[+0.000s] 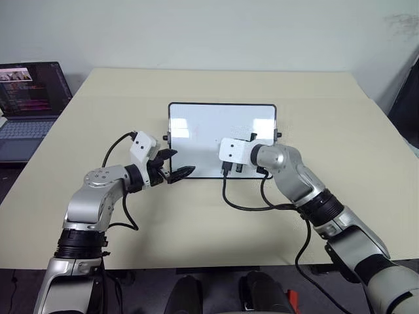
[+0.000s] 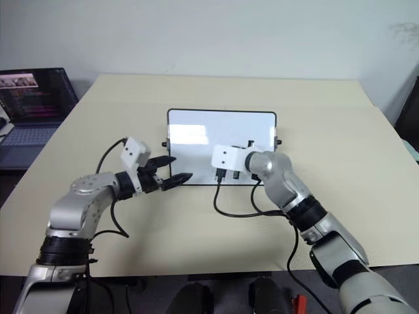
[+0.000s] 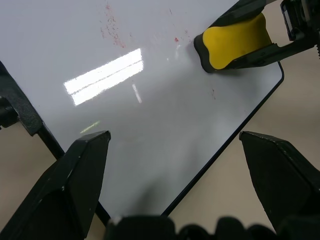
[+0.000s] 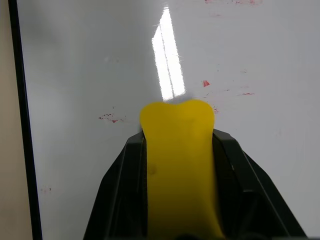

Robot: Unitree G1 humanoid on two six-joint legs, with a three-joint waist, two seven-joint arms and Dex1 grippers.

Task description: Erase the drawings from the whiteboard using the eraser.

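From the left eye view we see the whiteboard [image 1: 222,131] propped up at a tilt near the middle of the pale surface [image 1: 327,118], and a laptop [image 1: 29,108] sits well apart from it toward 9 o'clock, off the surface's edge. The left claw [image 1: 175,165] hangs at the board's 7 o'clock corner with its 2 black fingers spread wide and nothing between them. The right arm comes in from 5 o'clock, its wrist over the board's near edge; its claw is hidden behind the white wrist block here. The right eye view gives the same layout, with a window glare across the board's upper part. In the left wrist view we look between the left claw's 2 wide-apart fingers [image 3: 75,185] onto the white board; faint red specks of the drawings [image 3: 112,30] remain, and the yellow eraser [image 3: 235,40] rests on the board near its black-framed edge, pinched between the black fingers of the right claw [image 3: 240,42]. In the right wrist view the right claw [image 4: 180,170] is closed on the eraser, its 2 fingers pressed against the yellow block's sides, and small red smears lie on the board to either side of the eraser's front end, with more near the far edge.
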